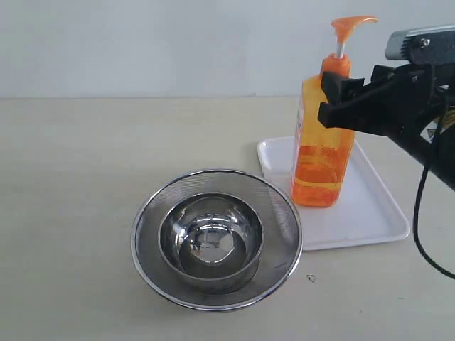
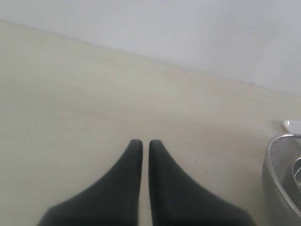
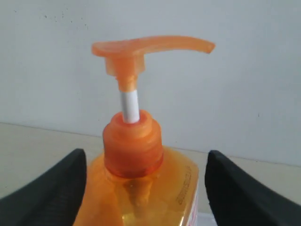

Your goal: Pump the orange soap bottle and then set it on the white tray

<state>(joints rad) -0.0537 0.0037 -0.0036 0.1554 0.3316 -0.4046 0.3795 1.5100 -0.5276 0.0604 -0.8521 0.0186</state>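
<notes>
The orange soap bottle [image 1: 321,156] stands upright on the white tray [image 1: 370,213], near its left edge. Its pump head [image 1: 352,25] is raised, with the white stem showing. My right gripper [image 1: 328,99] is open around the bottle's shoulder, one finger on each side. In the right wrist view the bottle [image 3: 141,188] sits between the fingers [image 3: 225,188], with a narrow gap showing on one side. My left gripper [image 2: 142,143] is shut on nothing above bare table and is out of the exterior view.
A round steel mesh strainer [image 1: 217,172] with a steel bowl [image 1: 210,238] inside it sits at front centre, just left of the tray. The strainer's rim [image 2: 277,174] and a tray corner [image 2: 292,125] show in the left wrist view. A wall runs behind the table.
</notes>
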